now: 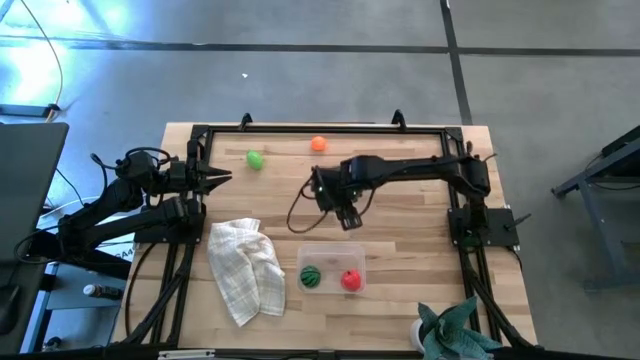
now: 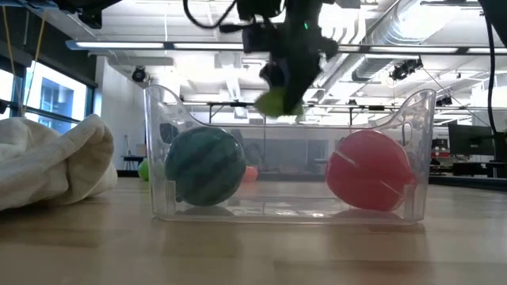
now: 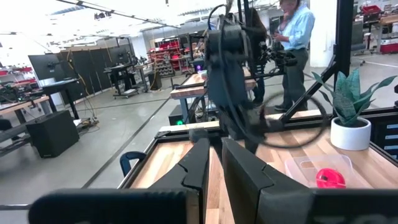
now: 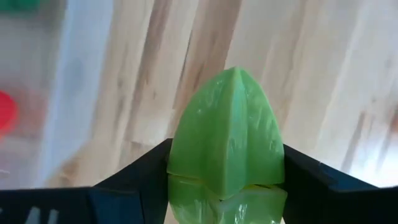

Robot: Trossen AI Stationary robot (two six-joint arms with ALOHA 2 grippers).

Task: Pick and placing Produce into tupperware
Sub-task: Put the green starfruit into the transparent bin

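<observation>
My right gripper (image 1: 347, 214) hangs above the table's middle, just beyond the far side of the clear tupperware (image 1: 331, 252), shut on a light-green leafy toy (image 4: 227, 134). In the tupperware lie a round green striped toy (image 1: 311, 276) and a red one (image 1: 350, 280). A plain green ball (image 1: 255, 159) and an orange toy (image 1: 318, 144) rest on the wood near the far edge. My left gripper (image 1: 222, 178) waits shut at the left, pointing level. My right gripper pinches the leafy toy's two opposite sides (image 4: 180, 163) between its two fingers (image 4: 144, 171), coming from above and pointing steeply down. The toy's pointed end sticks out past the fingertips. It hangs clear of the table (image 2: 273, 101), above the tupperware's rim.
A crumpled white checked cloth (image 1: 246, 270) lies left of the tupperware. A teal spiky plant in a white pot (image 1: 450, 332) stands at the near right corner. A black frame (image 1: 300, 128) runs along the table's far and side edges. A person (image 3: 297, 37) stands beyond the table.
</observation>
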